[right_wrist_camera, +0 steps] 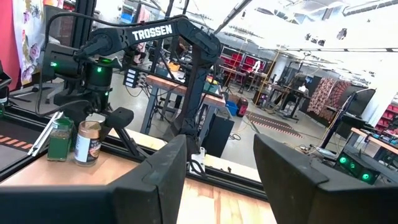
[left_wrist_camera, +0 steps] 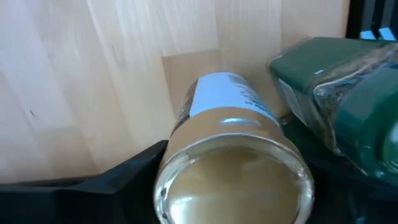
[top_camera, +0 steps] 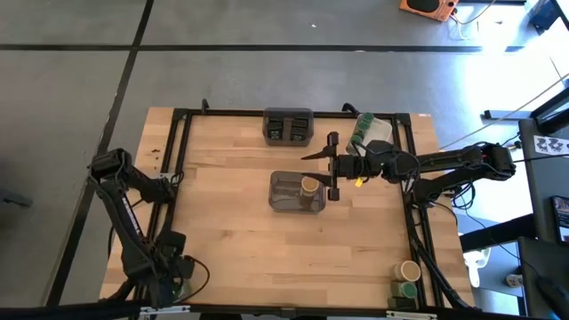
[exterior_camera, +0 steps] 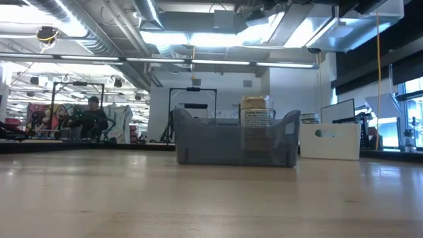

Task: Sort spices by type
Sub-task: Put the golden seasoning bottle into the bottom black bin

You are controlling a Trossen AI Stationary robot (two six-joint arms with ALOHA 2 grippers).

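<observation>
The right gripper (top_camera: pixel 333 165), fingers apart, hovers high above the tan-lidded jar (top_camera: pixel 308 185) in the grey bin (top_camera: pixel 283 203).

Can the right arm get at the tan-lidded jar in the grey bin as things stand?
Probably yes. The right end effector is open and empty, high above the tan-lidded jar, which stands upright in the open-topped grey bin. Nothing covers it.

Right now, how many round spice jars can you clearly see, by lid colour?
Tan-lidded jars: 3
Green-lidded jars: 2
Total: 5 jars; the dark tins are too unclear to count.
</observation>
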